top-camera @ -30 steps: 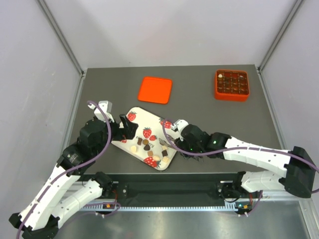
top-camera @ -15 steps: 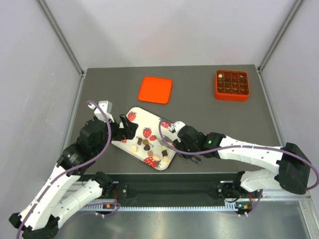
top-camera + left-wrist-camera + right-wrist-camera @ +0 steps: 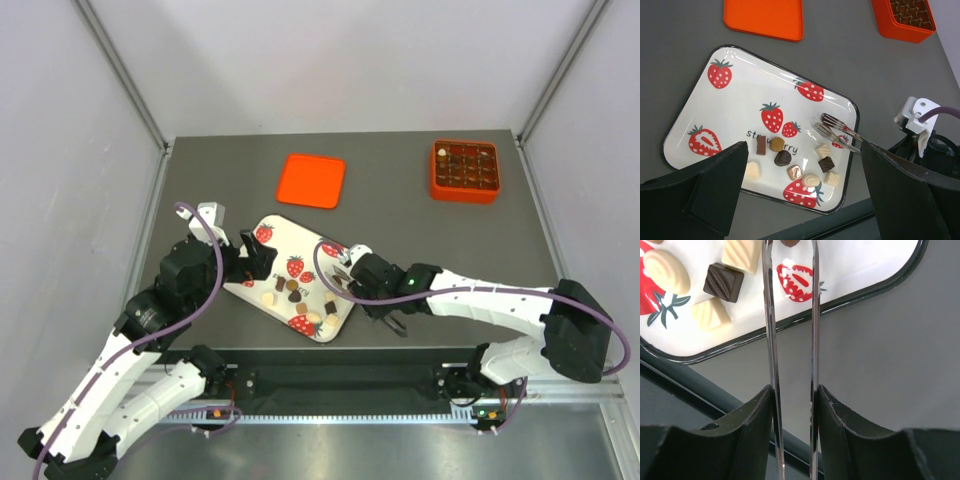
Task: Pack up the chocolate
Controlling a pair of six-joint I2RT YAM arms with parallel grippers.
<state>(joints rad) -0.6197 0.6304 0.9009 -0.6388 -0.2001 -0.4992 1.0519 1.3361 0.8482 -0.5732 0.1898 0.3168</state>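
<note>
Here the right pincer (image 3: 792, 397) clamps metal tongs (image 3: 771, 330), whose tips hang over the strawberry tray (image 3: 740, 85) near the chocolate (image 3: 783, 158). The left pincer (image 3: 802, 147) gapes wide above the tray.

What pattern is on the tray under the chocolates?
The tray is white with red strawberry prints, dark rim; clearest in left wrist view.

Left arm (image 3: 150, 335): folded at near-left corner, wrist raised. Left gripper (image 3: 256, 256) points right, jaws spread wide, nothing between them; both dark fingers (image 3: 705, 190) show in wrist view.
Right arm (image 3: 500, 303): stretched low and leftward from near-right base. Right gripper (image 3: 358, 266) tilted down, jaws pressed on both blades of tongs (image 3: 771, 340), fingers (image 3: 752, 425) black.
</note>
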